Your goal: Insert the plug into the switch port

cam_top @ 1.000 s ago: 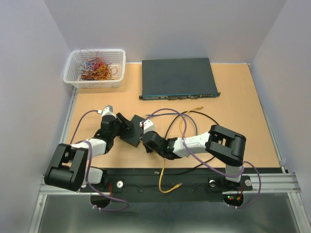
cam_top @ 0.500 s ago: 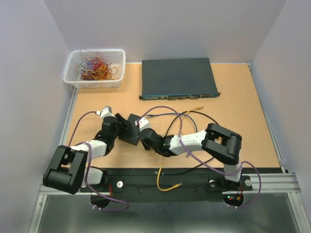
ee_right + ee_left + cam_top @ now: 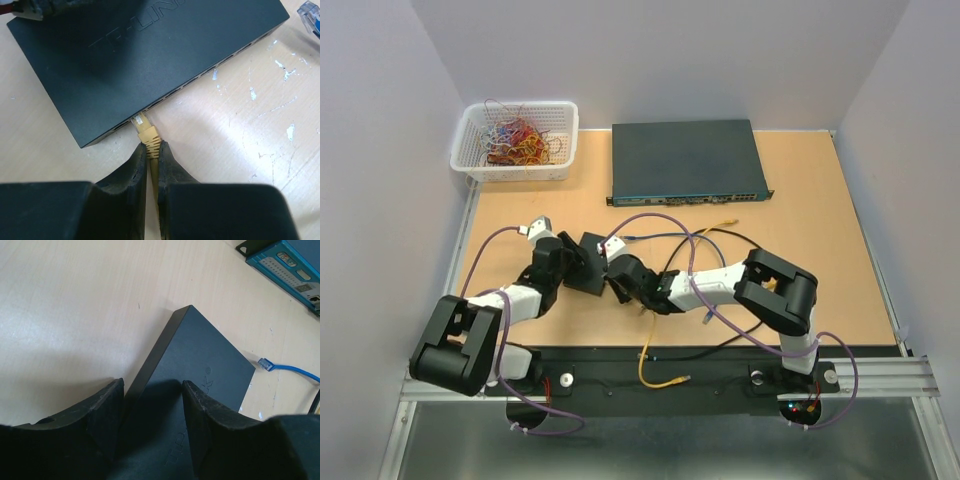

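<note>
The small black box lies left of centre and also shows in the left wrist view and the right wrist view. My left gripper is closed part-way on the box's near corner, one finger against its side wall and one over its top. My right gripper is shut on the ribbed boot of the yellow plug, with its fingertips just behind it. The plug's clear tip sits at the mouth of a socket near the left end of the box's port row, partly in.
The big grey-blue rack switch stands at the back. A white basket of coloured wires is at the back left. A loose blue plug lies beside the box. Yellow, black and purple cables loop around the right arm.
My right gripper has moved left and forward with the yellow plug, up to the box's port edge. The box and left gripper have shifted slightly away.
</note>
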`<state>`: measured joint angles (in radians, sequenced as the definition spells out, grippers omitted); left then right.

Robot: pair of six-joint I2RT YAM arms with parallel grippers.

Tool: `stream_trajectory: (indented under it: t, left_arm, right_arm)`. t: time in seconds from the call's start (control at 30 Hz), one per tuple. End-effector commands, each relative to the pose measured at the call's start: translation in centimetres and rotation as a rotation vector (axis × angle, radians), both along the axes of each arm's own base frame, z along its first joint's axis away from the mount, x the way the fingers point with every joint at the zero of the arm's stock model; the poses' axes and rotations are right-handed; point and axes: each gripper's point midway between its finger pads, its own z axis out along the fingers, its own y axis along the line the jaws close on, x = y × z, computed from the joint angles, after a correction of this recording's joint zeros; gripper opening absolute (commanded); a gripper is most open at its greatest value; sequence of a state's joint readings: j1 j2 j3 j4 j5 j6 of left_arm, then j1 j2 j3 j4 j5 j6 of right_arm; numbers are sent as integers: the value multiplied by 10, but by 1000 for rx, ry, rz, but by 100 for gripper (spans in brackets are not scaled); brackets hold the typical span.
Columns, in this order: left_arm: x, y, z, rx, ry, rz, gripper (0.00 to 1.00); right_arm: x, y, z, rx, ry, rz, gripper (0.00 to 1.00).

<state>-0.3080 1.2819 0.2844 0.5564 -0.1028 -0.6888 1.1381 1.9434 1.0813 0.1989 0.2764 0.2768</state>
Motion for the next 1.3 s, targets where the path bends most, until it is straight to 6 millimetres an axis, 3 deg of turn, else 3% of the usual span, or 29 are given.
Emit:
stream_trajectory:
  t: [0.0,0.47,0.53,0.63,0.67,0.77,1.1,1.27]
  left_arm:
    - [-59,-67,-28,-152,246,-290,60]
    - [-35,-67,-32,-102,252,-280,61]
    - [-32,-67,-32,-99,253,-276,61]
    - [-29,-61,-34,-90,261,-263,63]
    - [-31,-60,-34,-96,261,-262,63]
    - [-31,-58,-32,-104,257,-253,63]
    - [-19,-43,-14,-80,215,-190,64]
    - [-7,-28,-1,-54,180,-155,65]
  right_arm:
    - [-2,61,61,340,-34,102,0]
    - [-15,67,52,332,10,178,4]
    - [-17,69,50,327,18,191,12]
    - [-16,69,47,315,17,190,30]
    - [-14,67,45,305,14,182,41]
    - [-12,60,43,281,0,159,52]
    - [-13,29,45,216,-3,99,73]
    - [-11,13,63,208,-7,40,87]
